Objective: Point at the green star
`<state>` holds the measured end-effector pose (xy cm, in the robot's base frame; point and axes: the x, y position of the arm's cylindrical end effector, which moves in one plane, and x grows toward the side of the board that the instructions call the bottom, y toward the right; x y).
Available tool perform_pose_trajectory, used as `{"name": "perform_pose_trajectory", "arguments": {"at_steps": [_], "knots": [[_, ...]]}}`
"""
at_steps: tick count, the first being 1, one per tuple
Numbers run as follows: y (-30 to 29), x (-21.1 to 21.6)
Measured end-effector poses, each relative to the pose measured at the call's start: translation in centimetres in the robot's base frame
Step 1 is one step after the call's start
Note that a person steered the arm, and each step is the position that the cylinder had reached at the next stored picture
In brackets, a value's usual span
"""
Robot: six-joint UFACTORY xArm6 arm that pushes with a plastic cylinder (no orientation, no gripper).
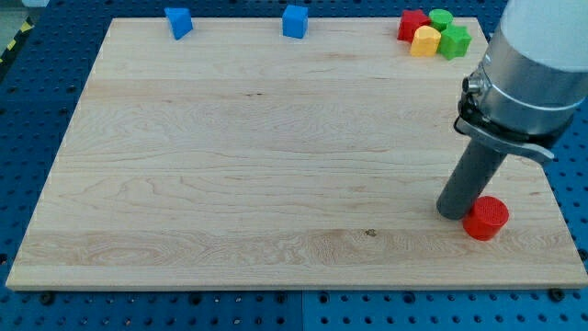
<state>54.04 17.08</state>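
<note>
the bench (230, 165) is a pale wooden board on a blue perforated base, and most of it is bare. the arm (537, 64) comes in from the view's top right, a wide grey-white cylinder narrowing to the dark rod (473, 179). there are no jaws on this rig, so nothing is open, closed or holding; the rod simply ends in my tip (453, 213), which rests on the bench near the view's lower right.

the red cylinder (486, 218) lies just to the right of my tip, touching or nearly touching the rod; i cannot tell which.

along the view's top edge sit two blue blocks well apart: a blue wedge-like block (178, 21) toward the left and a blue cube (295, 20) near the middle. at the top right is a tight cluster: a red block (412, 23), a yellow block (425, 41), a round green block (442, 17), and the green star (455, 41), which is at the cluster's right side, touching or just beside the yellow one.

as i judge it, the pointing step is not yet done: my tip is well apart from the green star, almost directly below it in the view. the next move calls for sliding toward the view's top, leaving the red cylinder behind, and stopping just short of the star from below or from the right, so the cluster is not scattered.
</note>
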Motion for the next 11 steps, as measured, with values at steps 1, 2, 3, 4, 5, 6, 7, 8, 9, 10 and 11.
{"name": "perform_pose_trajectory", "arguments": {"at_steps": [1, 2, 3, 4, 5, 6, 7, 8, 9, 10, 11], "knots": [[0.8, 0.3], [3.2, 3.1], [4.6, 3.4], [0.7, 2.3], [-5.0, -4.1], [-7.7, -12.4], [-7.1, -17.7], [-7.1, -17.9], [-3.7, -21.4], [2.7, -23.3], [9.4, -23.0]]}}
